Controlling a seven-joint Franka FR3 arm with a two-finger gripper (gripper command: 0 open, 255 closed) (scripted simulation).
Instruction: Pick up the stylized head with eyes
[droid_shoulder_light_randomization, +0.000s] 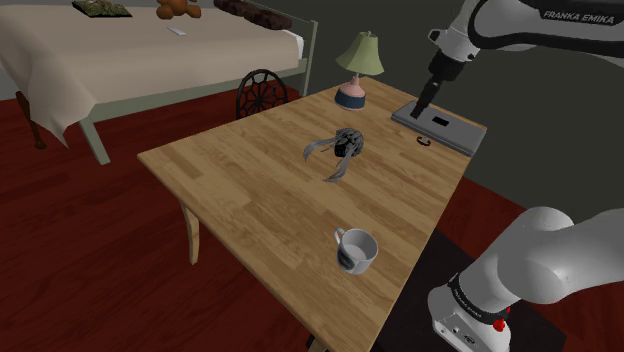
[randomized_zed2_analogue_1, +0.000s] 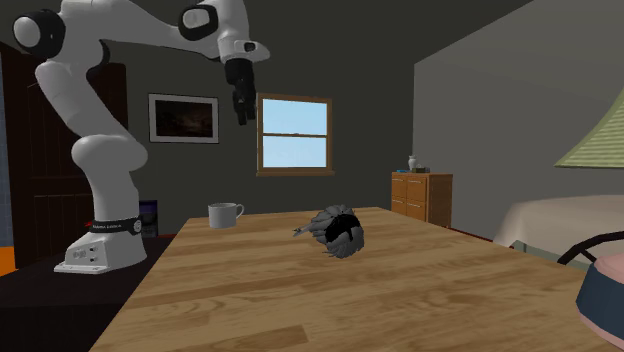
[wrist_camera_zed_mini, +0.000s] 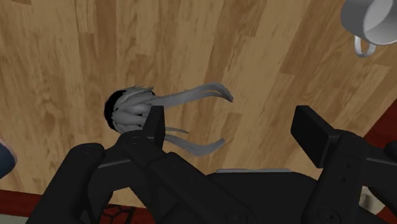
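- The end effector (droid_shoulder_light_randomization: 428, 100) is hanging high over the surface (droid_shoulder_light_randomization: 250, 200), its two black fingers (wrist_camera_zed_mini: 153, 124) standing wide apart and gripping nothing.
- In the wrist view, the stylized head (wrist_camera_zed_mini: 130, 111) is lying just outside one finger rather than in the gap (only its pale strands are trailing across towards the middle).
- In the shoulder view, it is sitting near the surface's middle, left of and below the end effector.
- The coming move is probably calling for a sideways shift to centre the dark round part, then a long descent.
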